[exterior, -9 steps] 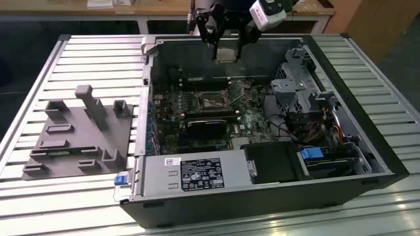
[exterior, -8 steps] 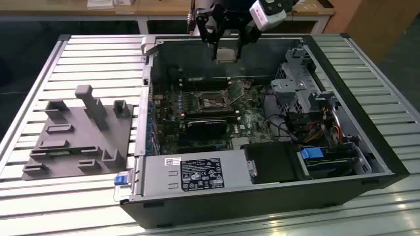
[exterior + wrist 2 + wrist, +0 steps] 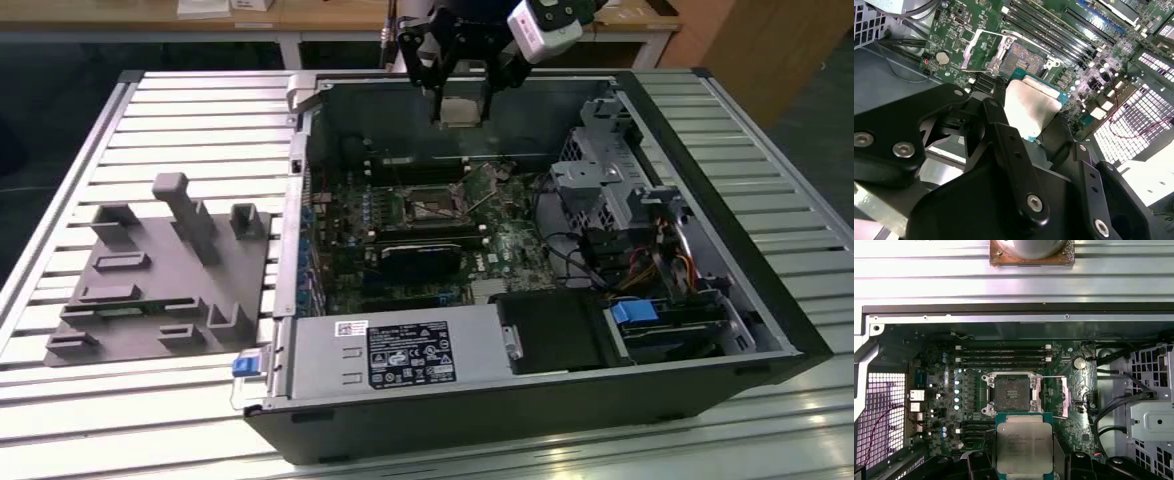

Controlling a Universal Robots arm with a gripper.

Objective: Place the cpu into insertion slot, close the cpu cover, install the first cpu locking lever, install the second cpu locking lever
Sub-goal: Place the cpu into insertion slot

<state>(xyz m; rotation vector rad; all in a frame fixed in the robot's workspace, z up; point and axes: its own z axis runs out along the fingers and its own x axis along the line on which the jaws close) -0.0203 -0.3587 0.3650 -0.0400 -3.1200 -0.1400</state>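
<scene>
slatted metal worktop with an open pc case lying on it. in the exterior view the gripper hangs over the case's far wall, cpu pinched between its fingers, well above the board and not over the slot.

second wrist view: the fingers clamp the cpu by two opposite edges. slot is bare, cover flipped open right beside it. can't tell if the chip is level with the board.

first wrist view: cpu looks roughly square to the slot, but there's a strip of board between them, so it isn't lined up over it yet.

what could go wrong imo: it's an edge-only grip, so the chip could slip or twist on the way. if it comes down skewed or off-centre, it rides on the slot's rim or mashes the contacts. the open cover sits close too, so a finger could clip it going down.
</scene>
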